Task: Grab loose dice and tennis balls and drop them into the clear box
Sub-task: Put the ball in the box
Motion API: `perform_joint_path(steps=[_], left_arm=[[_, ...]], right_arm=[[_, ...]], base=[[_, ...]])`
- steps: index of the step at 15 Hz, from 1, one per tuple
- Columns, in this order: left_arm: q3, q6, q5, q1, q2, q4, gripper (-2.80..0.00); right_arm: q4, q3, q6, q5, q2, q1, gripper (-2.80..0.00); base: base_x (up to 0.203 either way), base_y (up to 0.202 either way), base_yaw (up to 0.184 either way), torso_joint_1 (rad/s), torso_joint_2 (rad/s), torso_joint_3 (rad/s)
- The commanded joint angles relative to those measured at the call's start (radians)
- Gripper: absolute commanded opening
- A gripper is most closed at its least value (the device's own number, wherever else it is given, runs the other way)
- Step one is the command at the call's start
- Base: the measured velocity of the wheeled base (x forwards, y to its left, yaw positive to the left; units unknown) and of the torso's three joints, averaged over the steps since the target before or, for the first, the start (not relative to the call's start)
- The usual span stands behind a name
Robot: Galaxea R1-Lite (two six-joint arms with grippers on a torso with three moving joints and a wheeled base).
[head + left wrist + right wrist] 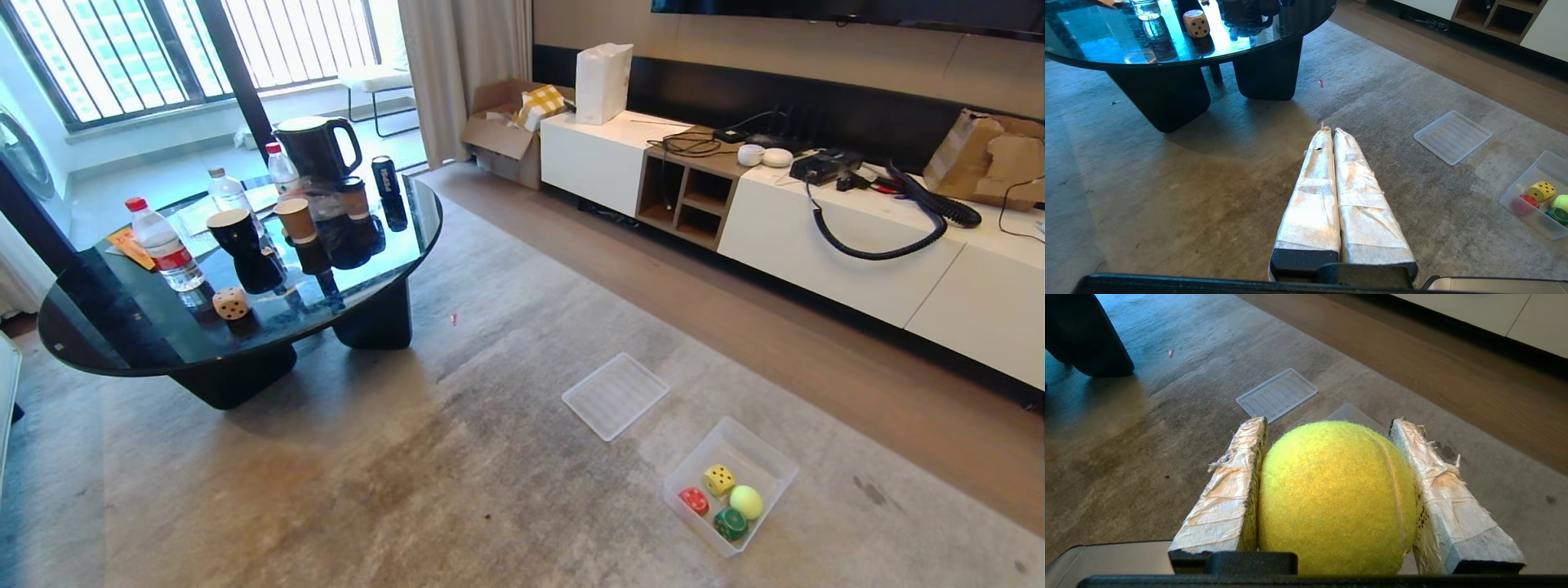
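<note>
Presently: fuzzy yellow-green tennis ball point(1337, 498) pinched between taped fingers of right gripper point(1331, 426); deep translucent clear box point(1349, 414) glimpsed just beyond ball, ahead of fingertips; left gripper point(1329, 131) pressed together, empty, farther off.

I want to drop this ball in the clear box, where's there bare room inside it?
In the clear box, the far half toward the flat tray is bare. The near end is crowded: yellow die, red die, green die and a tennis ball.

Yellow-green tennis ball point(1331, 498), cream die point(230, 303) (dark pips), glossy black table point(122, 343)
</note>
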Motion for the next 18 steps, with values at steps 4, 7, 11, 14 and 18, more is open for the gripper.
perform_joint_path(steps=[4, 7, 11, 14, 18], left_arm=[[0.0, -0.012, 0.007, 0.0, 0.0, 0.004, -2.8], [0.0, -0.012, 0.008, 0.0, 0.0, 0.002, -2.8], [0.0, -0.009, 0.007, 0.0, 0.0, 0.001, -2.8], [0.0, -0.012, 0.008, 0.0, 0.0, 0.001, -2.8], [0.0, -0.014, 0.008, 0.0, 0.0, 0.001, -2.8]], right_arm=[[0.001, 0.0, 0.0, 0.0, 0.001, 0.0, -2.8], [0.001, 0.0, 0.0, 0.0, 0.001, 0.0, -2.8], [0.001, 0.0, 0.0, 0.0, 0.001, 0.0, -2.8], [0.001, 0.001, 0.0, 0.0, 0.001, 0.0, -2.8], [0.001, 0.001, 0.0, 0.0, 0.001, 0.0, -2.8]], base=[[0.0, 0.0, 0.0, 0.0, 0.0, 0.0], [0.0, 0.0, 0.0, 0.004, 0.01, -0.096], [0.0, 0.0, 0.0, 0.005, 0.0, -0.191], [0.0, 0.0, 0.0, 0.001, 0.0, -0.196], [0.0, 0.0, 0.0, 0.002, 0.0, -0.2]])
